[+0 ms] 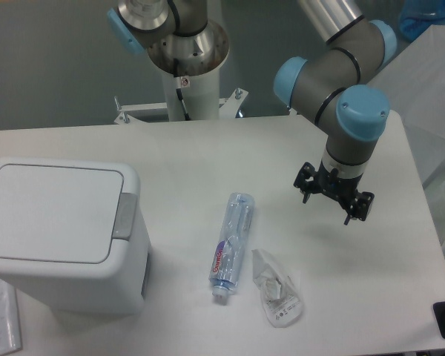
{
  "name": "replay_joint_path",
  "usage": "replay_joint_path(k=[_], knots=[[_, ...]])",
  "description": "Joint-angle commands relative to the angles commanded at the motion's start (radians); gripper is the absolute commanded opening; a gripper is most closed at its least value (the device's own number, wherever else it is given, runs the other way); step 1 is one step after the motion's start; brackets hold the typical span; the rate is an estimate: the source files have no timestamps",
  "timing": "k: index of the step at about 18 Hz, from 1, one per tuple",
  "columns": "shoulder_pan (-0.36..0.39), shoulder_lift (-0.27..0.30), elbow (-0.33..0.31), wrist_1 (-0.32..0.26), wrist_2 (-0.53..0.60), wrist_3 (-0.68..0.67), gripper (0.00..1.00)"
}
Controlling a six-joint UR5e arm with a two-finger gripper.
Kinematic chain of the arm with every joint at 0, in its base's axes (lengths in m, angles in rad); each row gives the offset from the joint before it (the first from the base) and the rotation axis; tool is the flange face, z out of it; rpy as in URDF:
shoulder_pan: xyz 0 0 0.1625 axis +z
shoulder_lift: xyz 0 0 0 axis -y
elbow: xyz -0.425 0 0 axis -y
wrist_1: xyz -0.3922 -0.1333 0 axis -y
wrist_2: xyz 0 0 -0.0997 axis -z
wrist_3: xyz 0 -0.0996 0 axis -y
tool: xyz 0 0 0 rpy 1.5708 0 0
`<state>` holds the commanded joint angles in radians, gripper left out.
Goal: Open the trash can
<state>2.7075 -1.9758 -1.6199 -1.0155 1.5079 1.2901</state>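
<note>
The gripper (334, 194) hangs above the table (208, 148), well to the right of the trash can (63, 233); its fingers are too small and dark to tell how far apart they stand, and nothing shows between them. The trash can's lid lies flat and shut, its grey tab (124, 216) facing a lying bottle (231, 245) whose label is unreadable. A crumpled clear wrapper (277, 289) lies beyond.

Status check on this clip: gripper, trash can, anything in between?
Gripper open, empty, hovering right side of table. Trash can lid shut, far left, untouched. Bottle and crumpled wrapper lying between them.
</note>
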Motion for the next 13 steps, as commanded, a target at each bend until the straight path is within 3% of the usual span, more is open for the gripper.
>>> replay_joint_path(k=[5, 10, 13], knots=[[0.005, 0.002, 0.003, 0.005, -0.009, -0.002, 1.0], [0.006, 0.002, 0.014, 0.012, -0.089, -0.008, 1.0], [0.005, 0.002, 0.018, 0.02, -0.1, -0.096, 1.0]])
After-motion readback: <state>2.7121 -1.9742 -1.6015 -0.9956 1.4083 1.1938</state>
